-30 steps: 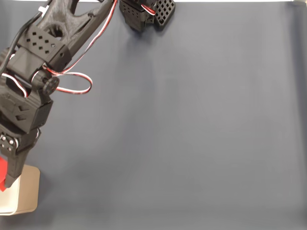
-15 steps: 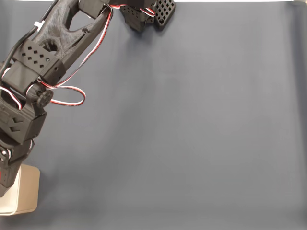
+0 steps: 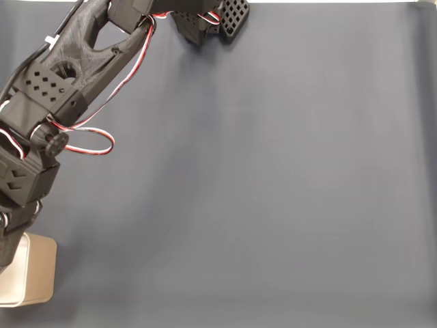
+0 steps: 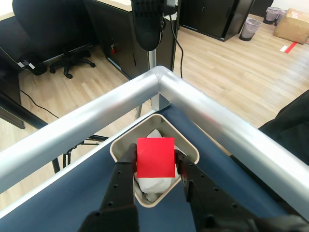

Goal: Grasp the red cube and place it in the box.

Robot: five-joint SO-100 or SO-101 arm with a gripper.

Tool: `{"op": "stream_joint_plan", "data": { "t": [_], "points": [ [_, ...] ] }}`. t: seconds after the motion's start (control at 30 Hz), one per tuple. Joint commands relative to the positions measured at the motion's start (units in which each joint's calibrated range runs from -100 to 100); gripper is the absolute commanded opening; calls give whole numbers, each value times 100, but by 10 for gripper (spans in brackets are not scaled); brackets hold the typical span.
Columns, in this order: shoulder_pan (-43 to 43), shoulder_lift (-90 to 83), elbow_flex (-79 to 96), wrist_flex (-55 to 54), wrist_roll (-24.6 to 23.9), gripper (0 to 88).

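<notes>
Count: one arm (image 3: 65, 82), one box, one red cube, one worktop (image 3: 273, 178).
Box, fixed view: the box (image 3: 35, 277) sits at the worktop's lower-left corner as that view shows it, its left part cut by the frame edge and partly covered by the arm's dark wrist; a tan side faces right, the white rim shows along the top.
Arm, fixed view: black printed links run from the base at the top edge of the worktop down the left side to the box, with red-and-white wires looping beside them.
Worktop: dark blue-grey cloth; in the wrist view it is bounded by a silver metal rail (image 4: 217, 121) that bends at a corner just beyond the box.
Jaws, wrist view: the gripper (image 4: 155, 162) has one black finger at each side of the cube, pinching it by its left and right faces.
Red cube, wrist view: the red cube (image 4: 155, 157) hangs between the fingers directly over the opening of the box (image 4: 190, 150), one flat face turned squarely to the camera, edges nearly upright; being a cube, it has no long axis.
Box, wrist view: one rounded corner points toward the rail's bend; white interior shows above and below the cube.
Beyond the worktop, wrist view: wooden floor (image 4: 231, 63).
</notes>
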Motion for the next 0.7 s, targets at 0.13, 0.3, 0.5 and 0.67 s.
{"op": "stream_joint_plan", "data": {
  "t": [0.13,0.3,0.5,0.67],
  "points": [
    [88,-38,-398,-27,34,0],
    [88,31,-481,-52,49,0],
    [67,74,-535,-68,54,0],
    [52,74,-544,-77,54,0]
  ]
}}
